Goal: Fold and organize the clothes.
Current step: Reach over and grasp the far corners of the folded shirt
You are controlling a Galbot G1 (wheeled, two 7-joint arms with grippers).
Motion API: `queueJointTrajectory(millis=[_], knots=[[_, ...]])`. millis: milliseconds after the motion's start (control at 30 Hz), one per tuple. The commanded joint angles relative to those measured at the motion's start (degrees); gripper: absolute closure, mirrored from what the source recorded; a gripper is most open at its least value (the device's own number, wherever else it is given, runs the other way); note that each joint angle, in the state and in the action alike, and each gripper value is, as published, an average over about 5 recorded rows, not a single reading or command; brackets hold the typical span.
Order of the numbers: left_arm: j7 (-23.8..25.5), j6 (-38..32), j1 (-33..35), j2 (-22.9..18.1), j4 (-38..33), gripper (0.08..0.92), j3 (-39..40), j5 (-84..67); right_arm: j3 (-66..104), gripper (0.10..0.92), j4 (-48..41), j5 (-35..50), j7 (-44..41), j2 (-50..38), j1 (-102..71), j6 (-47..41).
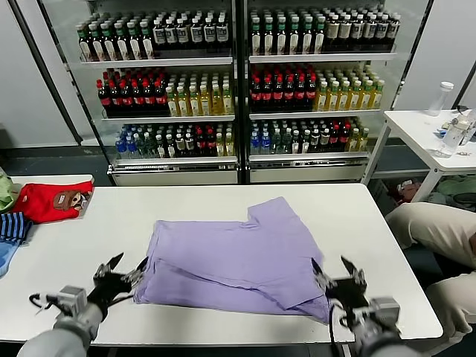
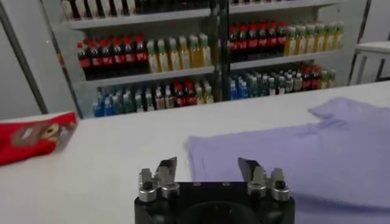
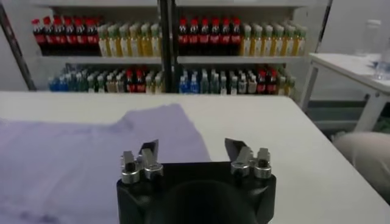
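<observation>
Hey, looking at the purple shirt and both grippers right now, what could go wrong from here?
1. The lavender T-shirt lies in uneven layers; a pinch at the near edge may catch only one layer and skew the fold.
2. The left gripper and right gripper, both open, sit at opposite sides of the shirt, so lifting together could twist the cloth.
3. A wide leftward drag might reach the red garment.

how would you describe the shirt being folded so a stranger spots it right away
Find the white table in front of the drink shelves. The lavender T-shirt lies partly folded mid-table between both grippers. It is plain, unlike the red cartoon garment at the table's left edge.
</observation>
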Motion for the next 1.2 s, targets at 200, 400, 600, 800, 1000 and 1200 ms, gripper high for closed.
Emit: queueJointTrajectory(millis=[200,400,600,800,1000,1200], knots=[[9.14,0.21,-33.48,-1.77,31.93,0.178,13.88,3.54,-9.64,0.202,-39.28,-2.47,-1.24,8.97,38.68,-1.37],[11.56,0.25,-38.06,-2.69,39.66,0.177,15.36,4.34,-9.37,0.202,-52.51,-7.53,-3.10,15.34,44.96,-0.05],[14.04,0.18,-39.11,-2.83,43.98,0.177,15.02,4.41,-9.18,0.202,-61.20,-11.18,-4.90,20.05,47.25,4.14],[16.61,0.37,-38.56,-2.54,44.29,0.177,14.48,4.76,-9.50,0.202,-63.70,-13.52,-5.69,21.83,47.08,4.29],[17.50,0.60,-38.63,-2.76,44.82,0.177,14.20,5.79,-9.08,0.203,-65.03,-13.29,-4.64,21.97,46.94,3.62],[16.24,0.57,-40.33,-3.54,46.92,0.177,14.32,5.84,-8.40,0.203,-65.20,-12.45,-3.46,21.34,46.86,2.69]])
